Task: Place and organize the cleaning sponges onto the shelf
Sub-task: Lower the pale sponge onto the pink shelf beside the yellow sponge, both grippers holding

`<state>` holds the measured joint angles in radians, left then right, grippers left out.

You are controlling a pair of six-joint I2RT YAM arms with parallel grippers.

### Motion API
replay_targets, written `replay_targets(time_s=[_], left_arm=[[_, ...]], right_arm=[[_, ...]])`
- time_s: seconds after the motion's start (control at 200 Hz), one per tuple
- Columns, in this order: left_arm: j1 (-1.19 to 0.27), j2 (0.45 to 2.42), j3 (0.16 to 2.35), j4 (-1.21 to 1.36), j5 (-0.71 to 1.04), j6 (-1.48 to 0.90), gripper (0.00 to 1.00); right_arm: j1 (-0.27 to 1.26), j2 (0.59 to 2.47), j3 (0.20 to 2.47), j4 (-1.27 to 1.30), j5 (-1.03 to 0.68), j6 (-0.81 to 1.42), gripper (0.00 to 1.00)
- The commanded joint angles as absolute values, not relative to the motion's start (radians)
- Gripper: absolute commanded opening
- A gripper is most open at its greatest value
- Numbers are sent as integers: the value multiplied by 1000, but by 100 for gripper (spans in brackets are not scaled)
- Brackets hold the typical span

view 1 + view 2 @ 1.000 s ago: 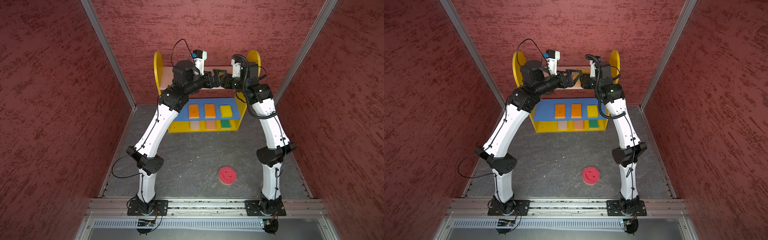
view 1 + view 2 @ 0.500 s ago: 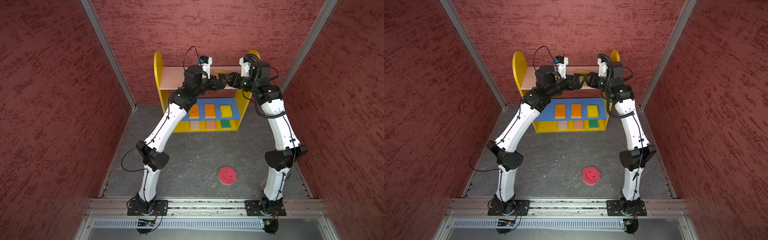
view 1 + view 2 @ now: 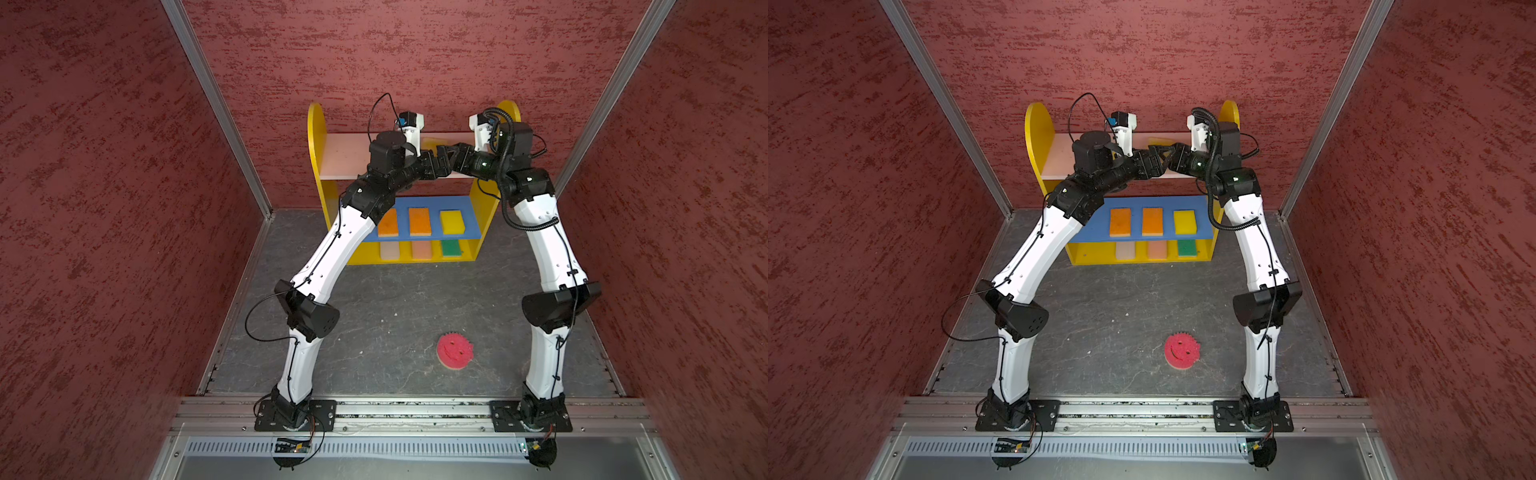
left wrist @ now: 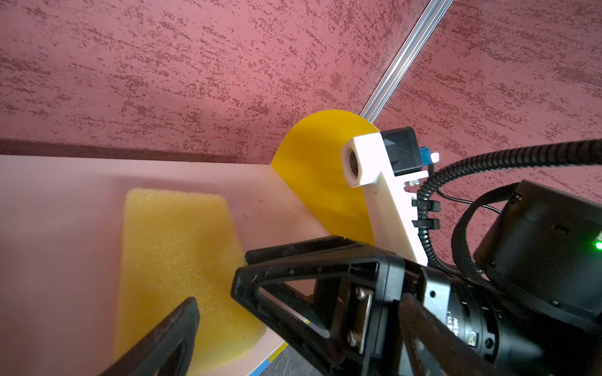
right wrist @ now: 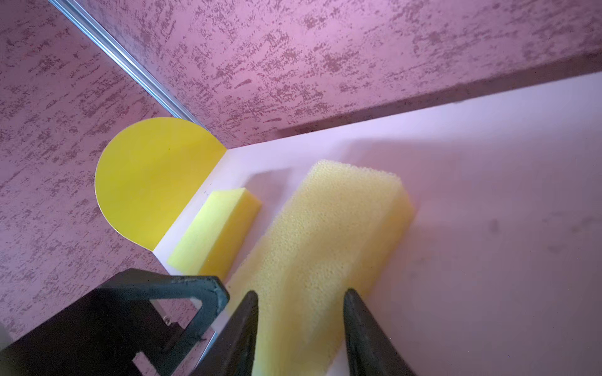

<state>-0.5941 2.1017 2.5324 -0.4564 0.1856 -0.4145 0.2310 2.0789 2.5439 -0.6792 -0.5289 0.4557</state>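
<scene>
Coarse yellow sponge (image 5: 329, 247), flat on the pink top board (image 5: 488, 195) of the shelf (image 3: 316, 137) at centre of the right wrist view, should be light and compressible; pinch its long sides, where the right gripper (image 5: 301, 293) straddles it, grip indeterminate; left gripper (image 3: 434, 164) gapes wide, empty.

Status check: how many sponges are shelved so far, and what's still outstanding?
Done: cream sponge, peach sponge and green sponge on the bottom board; two orange sponges and a yellow sponge on the blue board; a smooth yellow sponge on the top board. In hand: the right gripper brackets a coarse yellow sponge lying there, grip unclear; left gripper open nearby. Left: the pink smiley sponge on the table.
</scene>
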Motion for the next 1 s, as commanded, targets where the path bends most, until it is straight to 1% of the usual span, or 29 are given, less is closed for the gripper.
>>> replay_targets(time_s=[0.0, 0.18, 0.401, 0.556, 0.716, 0.992], left_arm=[[-596, 2068, 2507, -449, 207, -423, 95], [-596, 2028, 2476, -434, 226, -430, 95], [-597, 1997, 2476, -466, 121, -385, 95], [-600, 2008, 2480, -469, 96, -384, 95], [-604, 2028, 2489, -481, 46, -380, 95], [-617, 2107, 2593, -539, 5, -372, 94]], right_arm=[[226, 2105, 2566, -671, -565, 481, 45], [226, 2109, 2569, -661, -551, 491, 45], [229, 2096, 2572, -668, -540, 481, 47], [253, 2071, 2572, -716, -443, 422, 50], [267, 2072, 2572, -736, -394, 399, 51], [309, 2069, 2567, -770, -276, 348, 53]])
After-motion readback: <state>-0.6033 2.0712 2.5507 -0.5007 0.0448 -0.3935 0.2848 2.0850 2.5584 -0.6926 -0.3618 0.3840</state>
